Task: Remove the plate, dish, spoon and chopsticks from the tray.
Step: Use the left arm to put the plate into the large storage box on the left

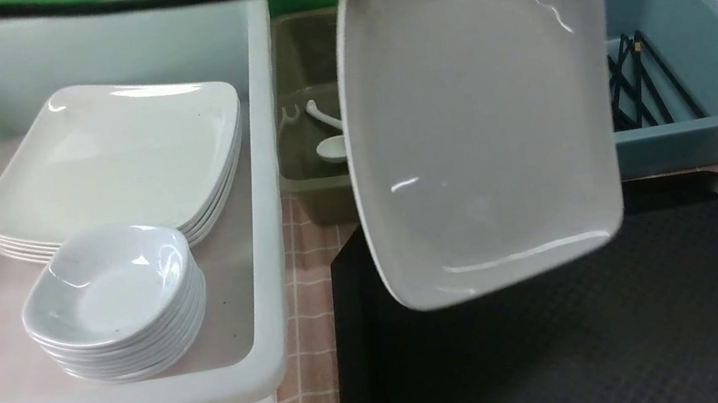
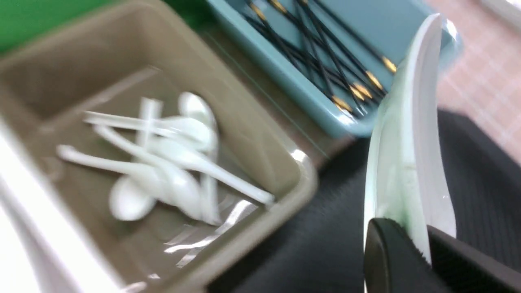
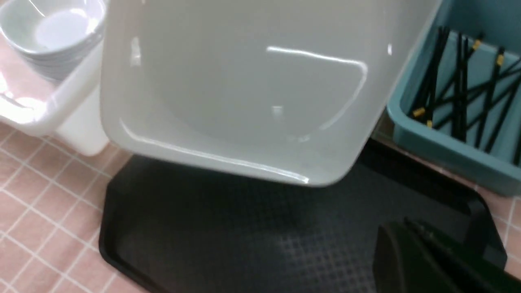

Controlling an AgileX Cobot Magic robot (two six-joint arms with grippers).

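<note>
Clamping plate (image 1: pixel 479 128) by its rim in left gripper (image 2: pixel 423 244), tilted above tray (image 1: pixel 714 286); right gripper (image 3: pixel 419 248) shut.

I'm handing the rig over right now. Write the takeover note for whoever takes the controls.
Now: left tool shut on the rim of the plate, which is tilted in the air over the tray. The right tool is over the tray, jaws shut.
Done: dishes in white bin, spoons in olive bin, chopsticks in blue bin; visible tray floor bare.
Left: set plate on the plate stack.
</note>
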